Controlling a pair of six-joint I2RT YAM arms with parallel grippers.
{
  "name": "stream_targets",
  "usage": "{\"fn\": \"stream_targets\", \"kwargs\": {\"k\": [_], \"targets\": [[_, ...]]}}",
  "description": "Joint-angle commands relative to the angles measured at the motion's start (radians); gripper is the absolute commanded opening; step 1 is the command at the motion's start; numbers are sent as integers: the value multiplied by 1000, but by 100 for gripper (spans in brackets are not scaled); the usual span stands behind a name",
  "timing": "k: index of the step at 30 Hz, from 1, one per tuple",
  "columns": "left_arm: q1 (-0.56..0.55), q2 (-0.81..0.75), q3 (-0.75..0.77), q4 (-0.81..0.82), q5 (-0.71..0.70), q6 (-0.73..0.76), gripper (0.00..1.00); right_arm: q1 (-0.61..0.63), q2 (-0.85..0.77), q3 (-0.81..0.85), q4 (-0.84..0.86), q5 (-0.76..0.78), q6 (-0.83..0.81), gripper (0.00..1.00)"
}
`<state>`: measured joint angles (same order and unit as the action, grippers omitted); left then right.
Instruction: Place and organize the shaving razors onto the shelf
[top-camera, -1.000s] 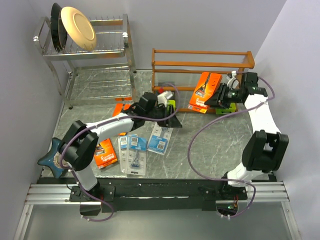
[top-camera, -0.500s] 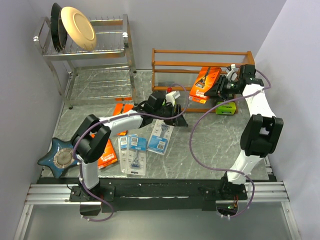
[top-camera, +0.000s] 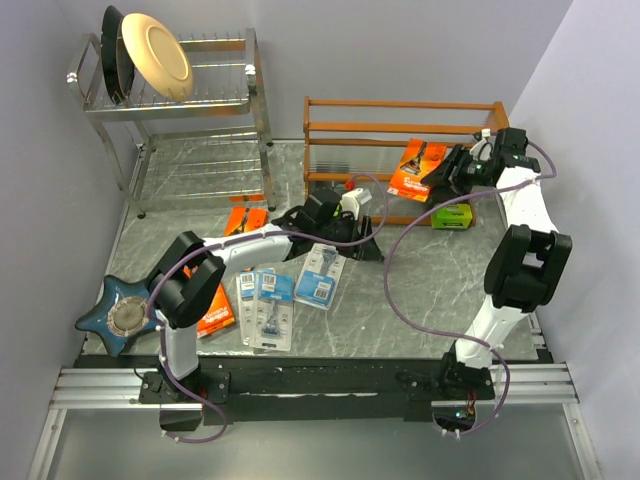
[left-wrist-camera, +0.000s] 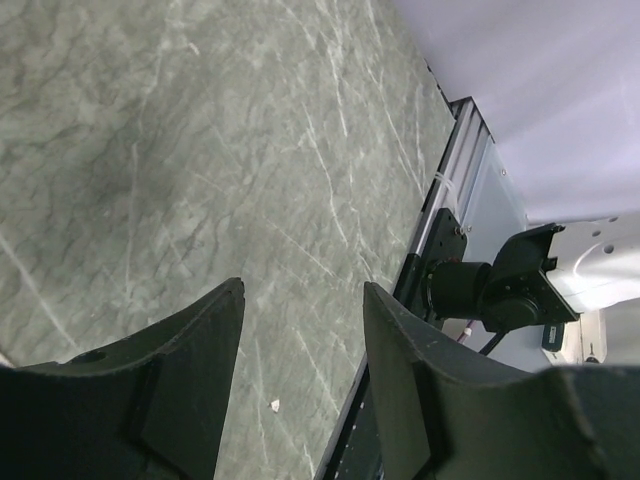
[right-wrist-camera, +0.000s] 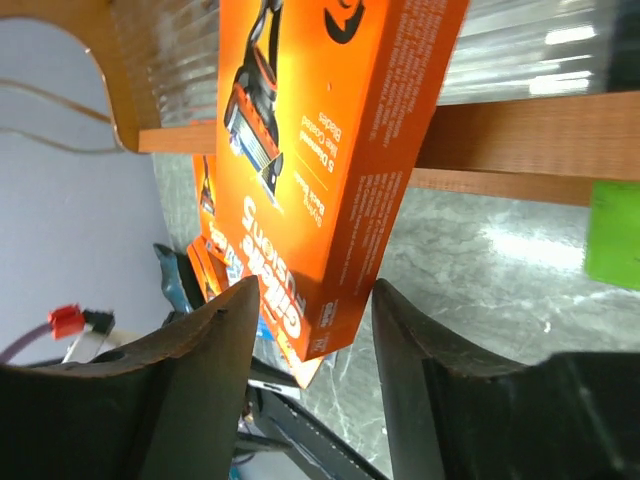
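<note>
My right gripper (top-camera: 447, 170) (right-wrist-camera: 315, 285) is at the front of the reddish-brown shelf (top-camera: 400, 128). Its jaws stand wide apart around the lower end of an orange razor pack (top-camera: 418, 168) (right-wrist-camera: 320, 150), with a gap on the left side. The pack is tilted against the shelf's lower rail (right-wrist-camera: 520, 135). My left gripper (top-camera: 366, 245) (left-wrist-camera: 300, 290) is open and empty, low over bare table at mid-table. A green razor box (top-camera: 452, 215) (right-wrist-camera: 612, 235) lies under the right arm. Three blue blister cards (top-camera: 322, 275) (top-camera: 272, 295) (top-camera: 250, 300) and two orange packs (top-camera: 245, 215) (top-camera: 212, 312) lie on the left.
A chrome dish rack (top-camera: 180, 100) with plates stands at the back left. A blue star-shaped dish (top-camera: 120, 315) sits at the front left. Purple cables loop over the table between the arms. The right arm's base (left-wrist-camera: 500, 290) shows past the table edge in the left wrist view.
My right gripper carried the orange pack back to the shelf's front, and its jaws now stand apart. My left arm stretched further right across the table.
</note>
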<state>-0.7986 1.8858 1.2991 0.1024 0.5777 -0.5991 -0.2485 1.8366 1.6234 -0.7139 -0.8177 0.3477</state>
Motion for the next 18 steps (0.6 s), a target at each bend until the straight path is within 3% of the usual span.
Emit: {"fn": "stream_targets", "kwargs": {"k": [1, 4, 8, 11, 12, 16, 18], "targets": [[-16, 13, 66, 22, -12, 38, 56, -23, -77, 12, 60, 28, 20, 57], [-21, 21, 84, 10, -45, 53, 56, -38, -114, -13, 64, 41, 22, 59], [-25, 30, 176, -58, -162, 201, 50, -58, -172, -46, 51, 48, 11, 62], [-22, 38, 265, -99, -248, 344, 22, -67, -220, -69, 34, 60, -18, 61], [-19, 44, 287, -99, -260, 370, 1, -67, -232, -79, 25, 72, -32, 59], [-10, 88, 409, -139, -378, 450, 1, -66, -318, -147, 30, 114, -98, 45], [-2, 125, 474, -136, -462, 476, 1, -64, -350, -206, 60, 152, -111, 29]]}}
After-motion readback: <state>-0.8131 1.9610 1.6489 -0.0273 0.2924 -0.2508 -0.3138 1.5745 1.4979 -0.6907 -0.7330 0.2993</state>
